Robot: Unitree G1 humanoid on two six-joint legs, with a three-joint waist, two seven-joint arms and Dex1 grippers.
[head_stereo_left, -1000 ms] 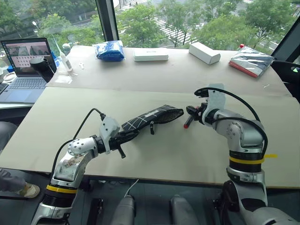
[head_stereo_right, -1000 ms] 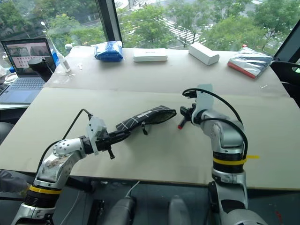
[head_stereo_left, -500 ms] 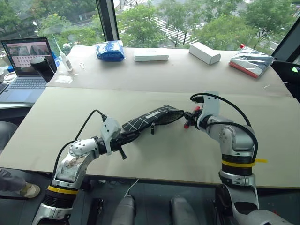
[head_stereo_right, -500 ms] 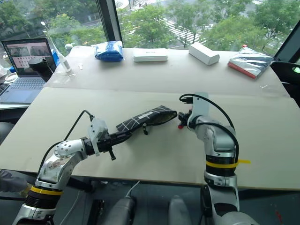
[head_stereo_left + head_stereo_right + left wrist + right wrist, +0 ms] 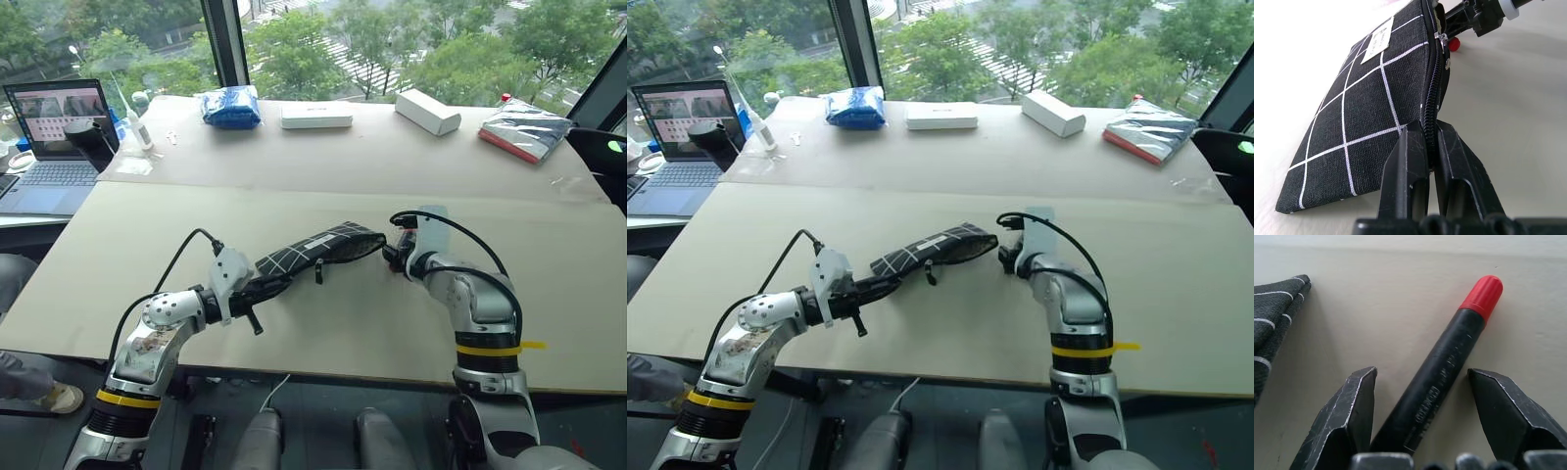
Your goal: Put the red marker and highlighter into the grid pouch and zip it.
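The left end effector (image 5: 1431, 161) is clamped on the zipper edge of the grid pouch (image 5: 312, 251), holding it raised off the surface (image 5: 323, 333); the right end effector (image 5: 1422, 418) stands apart, the red marker (image 5: 1449, 364) between its fingers beside the pouch mouth. A good step probably means closing squarely on the barrel, then steering the cap into the opening; the highlighter cannot be located.

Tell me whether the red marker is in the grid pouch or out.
Out. The red marker lies on the table between the open fingers of the right gripper, with bare table between it and the grid pouch.
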